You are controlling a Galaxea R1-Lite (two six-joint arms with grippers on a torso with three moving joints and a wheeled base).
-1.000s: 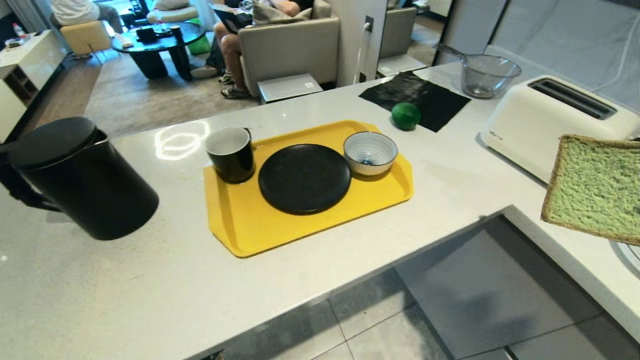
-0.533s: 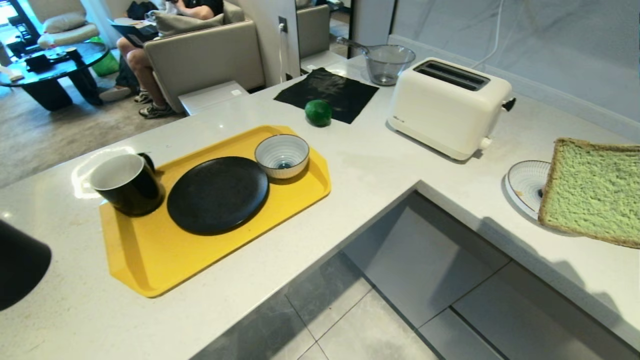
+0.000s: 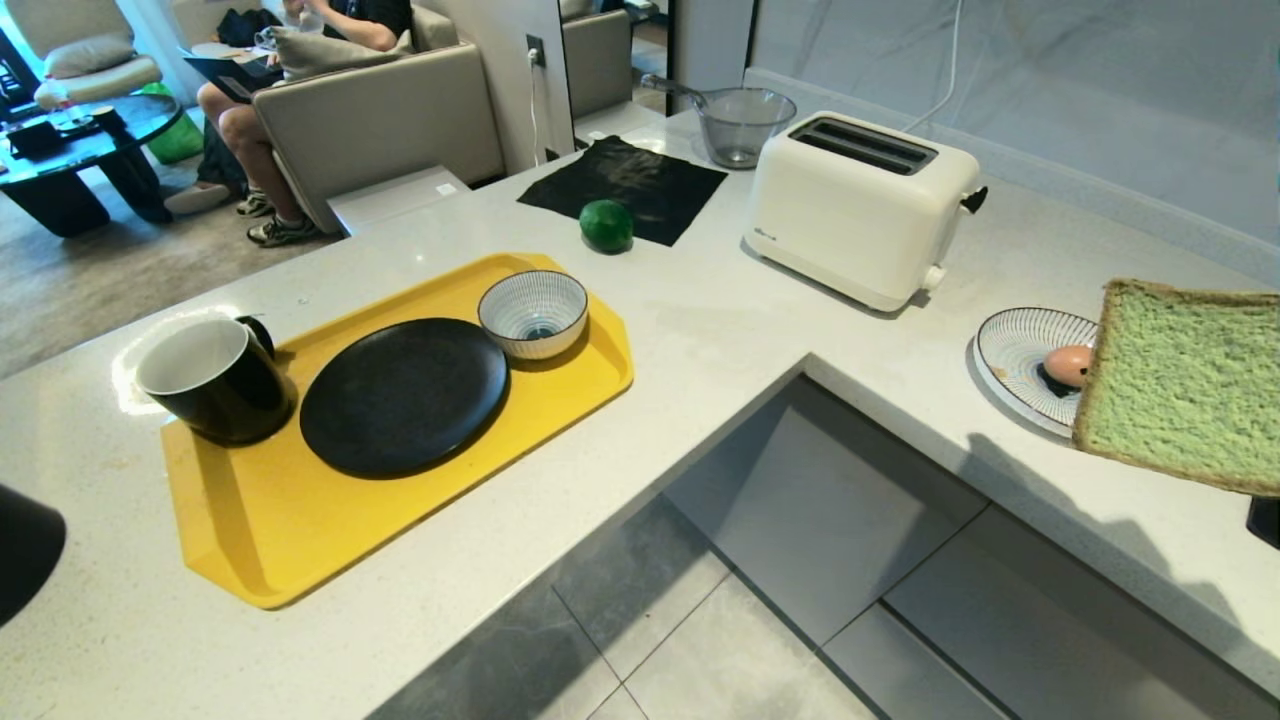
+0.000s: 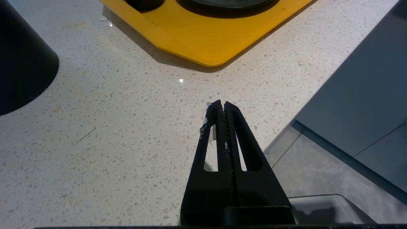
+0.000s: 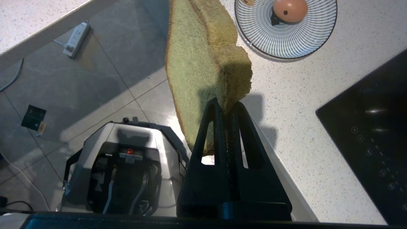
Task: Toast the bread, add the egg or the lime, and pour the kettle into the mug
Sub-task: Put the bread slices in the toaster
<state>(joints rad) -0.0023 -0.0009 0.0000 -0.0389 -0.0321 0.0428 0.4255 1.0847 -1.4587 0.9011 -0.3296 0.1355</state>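
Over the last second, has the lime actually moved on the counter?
No. The lime sits at the same corner of the black mat; the whole view shifted, so the camera moved.

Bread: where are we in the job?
Done: nothing complete; toaster slots are empty. In hand: right gripper is shut on the bread, held over the counter edge. Left: toasting, moving the egg or lime, and filling the empty mug.

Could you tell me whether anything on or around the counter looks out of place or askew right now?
Only the bread: it hangs tilted in the air beside the striped plate, pinched at one corner by the right gripper. Everything else sits upright and unspilled.
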